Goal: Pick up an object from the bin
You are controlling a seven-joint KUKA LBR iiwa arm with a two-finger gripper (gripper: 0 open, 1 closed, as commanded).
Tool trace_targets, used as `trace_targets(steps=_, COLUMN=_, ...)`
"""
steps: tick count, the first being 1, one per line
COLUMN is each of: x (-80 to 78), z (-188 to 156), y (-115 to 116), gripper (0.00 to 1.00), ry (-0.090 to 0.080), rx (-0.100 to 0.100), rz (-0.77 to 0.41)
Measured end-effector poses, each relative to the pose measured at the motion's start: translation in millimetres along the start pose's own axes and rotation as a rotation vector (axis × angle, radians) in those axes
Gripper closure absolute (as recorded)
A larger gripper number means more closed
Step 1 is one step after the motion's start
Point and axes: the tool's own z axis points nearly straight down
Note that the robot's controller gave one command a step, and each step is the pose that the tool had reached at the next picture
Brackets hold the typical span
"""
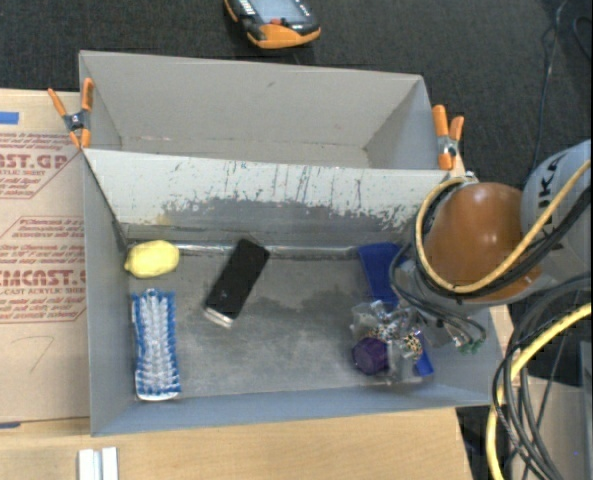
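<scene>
My gripper (388,324) is down in the bin's front right corner, below the arm's wrist. Right at it, on its front side, lies a small purple lump (368,357); whether the gripper touches it I cannot tell. A blue flat piece (379,267) lies just behind the gripper against the back wall, and a blue bit (423,364) of unclear kind shows at the gripper's right.
A black oblong device (236,280) lies tilted at mid bin. A yellow lemon-shaped thing (152,259) sits at the back left, and a blue-and-clear brush (155,344) lies along the left wall. The arm's wrist hangs over the right rim.
</scene>
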Motion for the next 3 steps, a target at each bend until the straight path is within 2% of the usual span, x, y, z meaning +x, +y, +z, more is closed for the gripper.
trace_targets(steps=3, x=-0.1, z=0.0, y=0.1, gripper=1.00, ry=0.000, rx=0.000, rz=0.000)
